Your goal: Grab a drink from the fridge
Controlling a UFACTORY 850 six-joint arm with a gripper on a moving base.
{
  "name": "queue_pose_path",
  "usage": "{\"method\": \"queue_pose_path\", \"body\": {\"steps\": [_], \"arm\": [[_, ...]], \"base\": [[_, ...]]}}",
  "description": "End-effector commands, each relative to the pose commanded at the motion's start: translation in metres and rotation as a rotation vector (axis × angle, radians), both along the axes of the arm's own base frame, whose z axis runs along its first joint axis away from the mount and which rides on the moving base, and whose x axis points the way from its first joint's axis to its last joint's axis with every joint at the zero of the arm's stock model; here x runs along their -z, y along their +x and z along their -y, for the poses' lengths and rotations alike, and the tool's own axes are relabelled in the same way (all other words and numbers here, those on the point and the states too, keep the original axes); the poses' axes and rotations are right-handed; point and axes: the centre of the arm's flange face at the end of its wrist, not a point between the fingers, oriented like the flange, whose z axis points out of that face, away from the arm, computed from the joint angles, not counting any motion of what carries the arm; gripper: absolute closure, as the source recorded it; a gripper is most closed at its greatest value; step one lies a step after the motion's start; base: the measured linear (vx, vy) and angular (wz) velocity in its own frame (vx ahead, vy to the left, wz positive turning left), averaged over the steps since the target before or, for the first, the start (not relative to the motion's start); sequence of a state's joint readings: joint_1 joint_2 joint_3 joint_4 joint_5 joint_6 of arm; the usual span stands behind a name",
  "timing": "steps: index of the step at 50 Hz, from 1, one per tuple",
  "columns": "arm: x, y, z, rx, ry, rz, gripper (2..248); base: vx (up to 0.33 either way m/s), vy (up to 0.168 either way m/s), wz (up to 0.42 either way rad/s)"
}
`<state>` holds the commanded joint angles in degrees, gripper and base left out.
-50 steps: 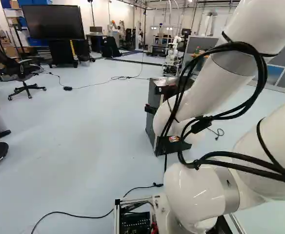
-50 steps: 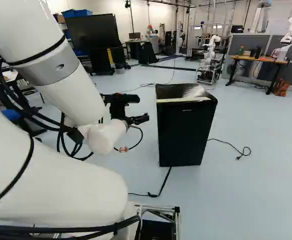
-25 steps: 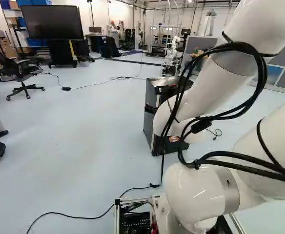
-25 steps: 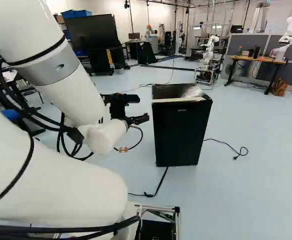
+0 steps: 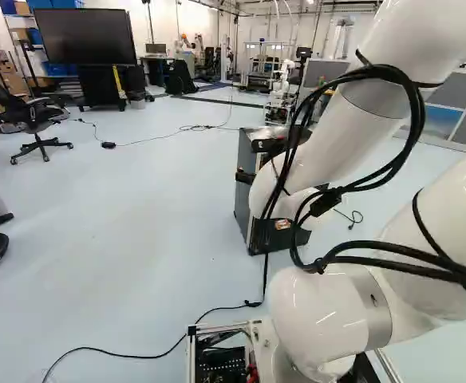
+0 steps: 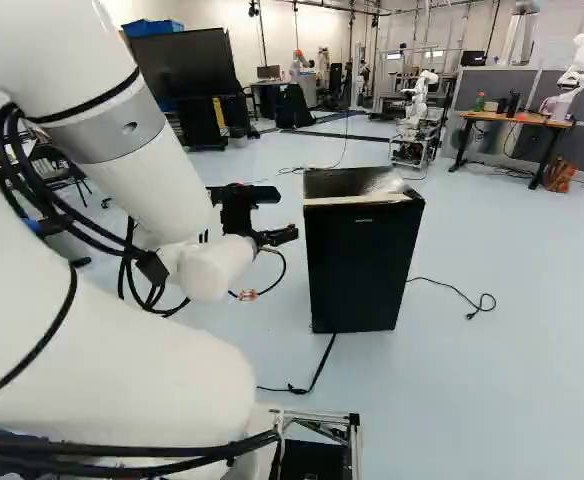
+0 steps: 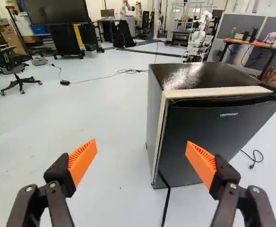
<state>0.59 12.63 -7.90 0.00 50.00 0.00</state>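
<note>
Fridge [image 6: 362, 265]: upright, door shut, just right of your gripper [image 6: 285, 237] in the right base view
Pale top edge [image 7: 218, 91]: faces you ahead in the wrist view
Floor [image 7: 109, 118]: stretches wide past the fridge's side, giving you room
Cable [image 7: 166, 208]: trails from the fridge's foot
Fingers [image 7: 82, 161]: wide apart, only air between your orange pads
</note>
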Motion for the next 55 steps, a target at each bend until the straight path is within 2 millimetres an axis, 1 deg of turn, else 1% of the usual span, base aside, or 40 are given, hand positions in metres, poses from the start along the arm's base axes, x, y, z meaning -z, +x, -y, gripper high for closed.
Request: {"method": "queue_pose_path", "body": {"steps": [12,28,37,55], "arm": [[-0.002,0.019,-0.009,-0.007,0.011,-0.006,3],[-0.003,0.036,-0.025,0.003,0.036,-0.012,3],[-0.003,0.04,-0.033,0.013,0.052,-0.014,3],[-0.003,0.04,-0.05,0.037,0.085,-0.02,3]], "base": [[0.0,0.0,0.0],[0.0,0.0,0.0],[0.0,0.0,0.0],[0.0,0.0,0.0]]}}
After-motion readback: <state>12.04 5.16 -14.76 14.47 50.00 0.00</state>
